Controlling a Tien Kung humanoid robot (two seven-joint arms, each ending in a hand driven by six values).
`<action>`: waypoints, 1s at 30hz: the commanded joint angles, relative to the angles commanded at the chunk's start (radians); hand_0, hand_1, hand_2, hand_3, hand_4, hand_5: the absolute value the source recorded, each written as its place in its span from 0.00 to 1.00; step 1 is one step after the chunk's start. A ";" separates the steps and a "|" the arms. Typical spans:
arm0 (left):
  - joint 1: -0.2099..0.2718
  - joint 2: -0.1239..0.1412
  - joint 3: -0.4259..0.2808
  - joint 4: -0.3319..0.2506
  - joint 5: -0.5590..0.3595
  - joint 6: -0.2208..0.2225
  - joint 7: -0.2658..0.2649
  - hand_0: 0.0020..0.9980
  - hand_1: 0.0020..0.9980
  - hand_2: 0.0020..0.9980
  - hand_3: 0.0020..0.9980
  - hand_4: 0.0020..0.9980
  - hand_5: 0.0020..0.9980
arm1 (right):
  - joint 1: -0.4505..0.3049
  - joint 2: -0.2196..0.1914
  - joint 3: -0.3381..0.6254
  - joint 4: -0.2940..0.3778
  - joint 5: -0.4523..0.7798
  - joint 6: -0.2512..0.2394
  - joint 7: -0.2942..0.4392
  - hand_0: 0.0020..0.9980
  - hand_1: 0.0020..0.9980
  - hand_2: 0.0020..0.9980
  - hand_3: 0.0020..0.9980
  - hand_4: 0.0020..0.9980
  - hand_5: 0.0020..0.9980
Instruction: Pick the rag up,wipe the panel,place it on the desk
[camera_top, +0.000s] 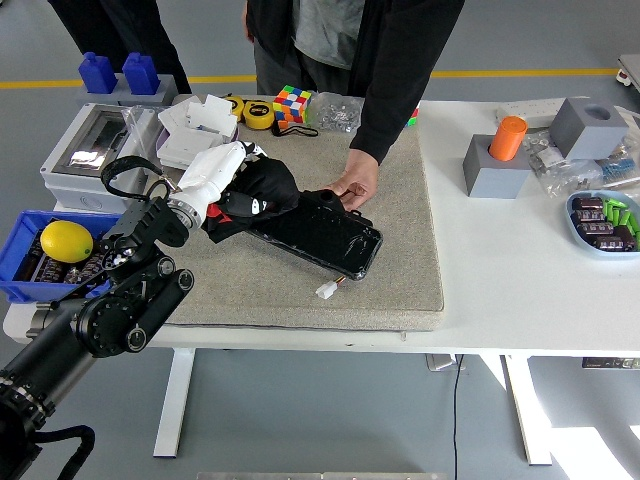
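A glossy black panel (320, 235) lies on a grey mat (400, 270) in the middle of the table. My left hand (232, 178), white-fingered on a black arm, is shut on a black rag (262, 187) and presses it on the panel's left end. A person's hand (352, 187) rests on the panel's far edge and holds it. A small white connector (327, 290) on a wire lies by the panel's near edge. My right hand is out of view.
A blue bin (25, 285) with a lemon (66, 240) sits at the left. A grey box (90, 145), white boxes (195, 130), tape measure (259, 113) and Rubik's cube (293, 104) stand behind. Grey blocks with an orange cylinder (507, 138) and a parts dish (603, 220) sit right.
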 joint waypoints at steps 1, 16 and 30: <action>-0.002 -0.001 0.001 0.003 0.003 -0.003 0.004 0.26 0.35 0.43 0.56 0.72 0.00 | 0.000 0.000 -0.001 0.000 0.000 0.000 0.000 0.59 0.61 0.56 0.55 0.95 0.39; -0.008 -0.001 0.098 -0.066 -0.054 -0.019 0.027 0.26 0.34 0.43 0.56 0.72 0.00 | -0.003 0.001 0.000 0.010 0.003 0.000 0.001 0.59 0.61 0.56 0.55 0.95 0.39; -0.037 -0.009 0.296 -0.112 -0.090 -0.035 0.054 0.25 0.33 0.42 0.56 0.72 0.00 | -0.001 0.002 -0.005 0.018 0.006 -0.001 0.001 0.59 0.61 0.56 0.55 0.95 0.38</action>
